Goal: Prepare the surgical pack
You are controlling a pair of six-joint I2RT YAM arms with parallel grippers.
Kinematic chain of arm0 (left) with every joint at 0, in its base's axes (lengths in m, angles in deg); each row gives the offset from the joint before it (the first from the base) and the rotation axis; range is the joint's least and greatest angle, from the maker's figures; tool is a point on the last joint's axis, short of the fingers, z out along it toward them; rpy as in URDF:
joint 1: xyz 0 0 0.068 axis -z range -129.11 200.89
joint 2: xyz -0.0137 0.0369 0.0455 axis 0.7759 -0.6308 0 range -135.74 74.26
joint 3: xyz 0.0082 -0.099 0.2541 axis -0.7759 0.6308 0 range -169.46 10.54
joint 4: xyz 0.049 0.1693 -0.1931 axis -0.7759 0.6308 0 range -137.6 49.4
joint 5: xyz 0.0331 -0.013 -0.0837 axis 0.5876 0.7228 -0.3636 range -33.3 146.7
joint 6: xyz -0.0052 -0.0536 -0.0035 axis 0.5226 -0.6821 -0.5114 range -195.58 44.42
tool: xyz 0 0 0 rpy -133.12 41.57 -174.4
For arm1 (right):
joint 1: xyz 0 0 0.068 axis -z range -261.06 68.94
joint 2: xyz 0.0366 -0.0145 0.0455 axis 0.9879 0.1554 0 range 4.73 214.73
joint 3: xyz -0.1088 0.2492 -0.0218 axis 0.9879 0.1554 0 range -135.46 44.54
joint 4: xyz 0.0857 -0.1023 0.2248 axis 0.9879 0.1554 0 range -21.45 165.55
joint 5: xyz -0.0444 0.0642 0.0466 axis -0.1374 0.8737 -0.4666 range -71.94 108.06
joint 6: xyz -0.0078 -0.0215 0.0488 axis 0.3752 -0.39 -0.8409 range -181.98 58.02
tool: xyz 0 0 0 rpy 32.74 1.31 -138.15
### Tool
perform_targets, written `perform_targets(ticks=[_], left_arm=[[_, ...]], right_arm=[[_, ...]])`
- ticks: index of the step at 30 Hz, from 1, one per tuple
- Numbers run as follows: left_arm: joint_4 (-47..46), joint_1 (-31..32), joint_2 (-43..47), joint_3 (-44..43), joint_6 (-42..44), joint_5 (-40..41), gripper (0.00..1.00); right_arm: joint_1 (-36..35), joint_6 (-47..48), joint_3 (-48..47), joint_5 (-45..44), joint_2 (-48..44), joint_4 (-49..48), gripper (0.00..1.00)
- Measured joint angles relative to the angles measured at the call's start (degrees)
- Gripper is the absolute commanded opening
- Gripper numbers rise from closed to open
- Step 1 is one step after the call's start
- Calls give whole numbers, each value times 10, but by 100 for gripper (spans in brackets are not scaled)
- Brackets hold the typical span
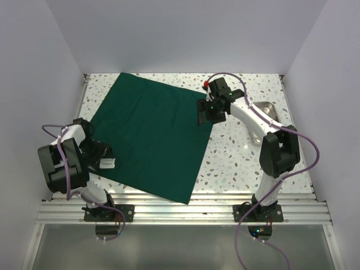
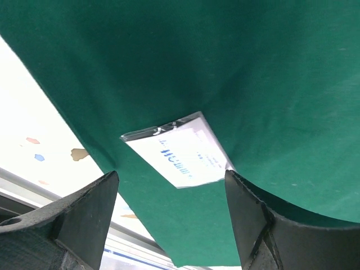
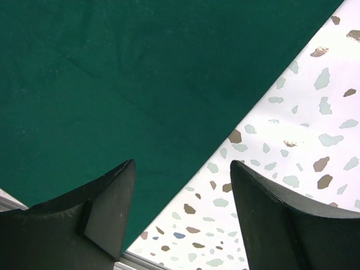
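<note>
The green cloth was spread flat over the left and middle of the desk. A white labelled packet was laid on its near left part, beneath the left pincer, whose jaws were held wide and empty. The right pincer was held open, empty, over the cloth's right edge. A steel tray was set far right.

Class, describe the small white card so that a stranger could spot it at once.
Find the big green cloth spread on the speckled table. Near its left edge lies a white card. It is the only white, printed thing on the plain cloth.
</note>
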Motion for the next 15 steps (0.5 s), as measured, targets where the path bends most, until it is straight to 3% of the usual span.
perform_targets(ticks=[15], left_arm=[[-2,-3,-13,-12,-20,-29,80]], right_arm=[[0,0,1,8,0,-2,72]])
